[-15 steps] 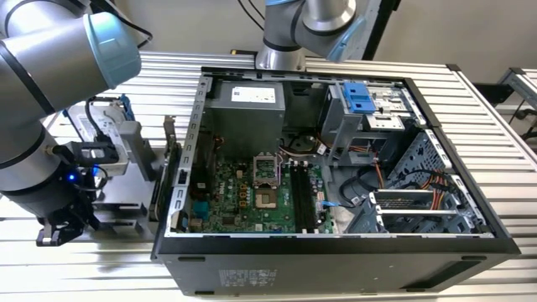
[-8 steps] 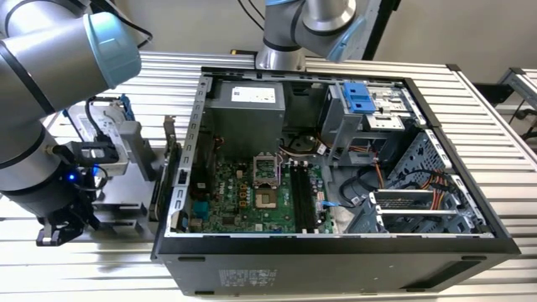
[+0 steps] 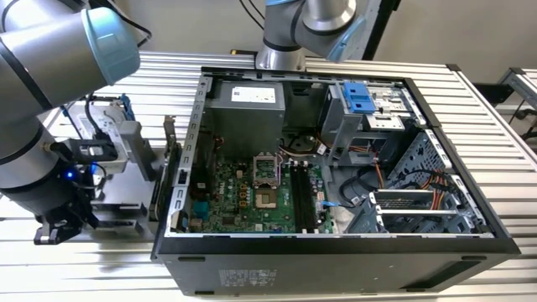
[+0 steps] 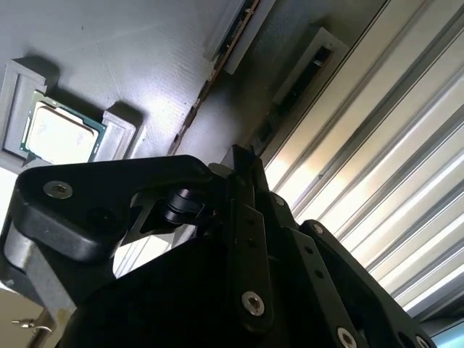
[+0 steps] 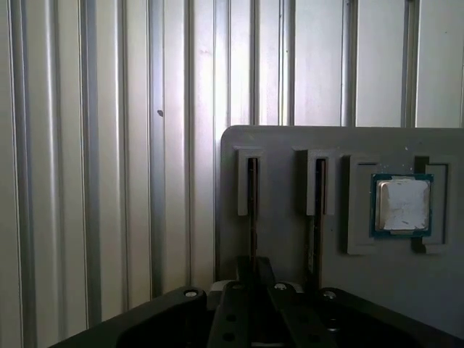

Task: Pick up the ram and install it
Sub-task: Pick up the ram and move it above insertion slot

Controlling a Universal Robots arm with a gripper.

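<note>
Ram (image 5: 252, 194) stands on edge in a narrow slot of the gray holder plate (image 5: 290, 145); in the second wrist view its thin edge (image 4: 217, 65) runs straight toward the gripper (image 4: 243, 165). Gripper (image 5: 254, 279) sits in line with that slot, close to the ram's edge. Its fingers are closed; cannot tell whether they are clamped on the ram. Processor chip (image 5: 402, 205) lies flat in its pocket on the same plate. Plate rests on the ribbed metal table (image 5: 87, 145), beside the opened computer case (image 3: 336, 244).
</note>
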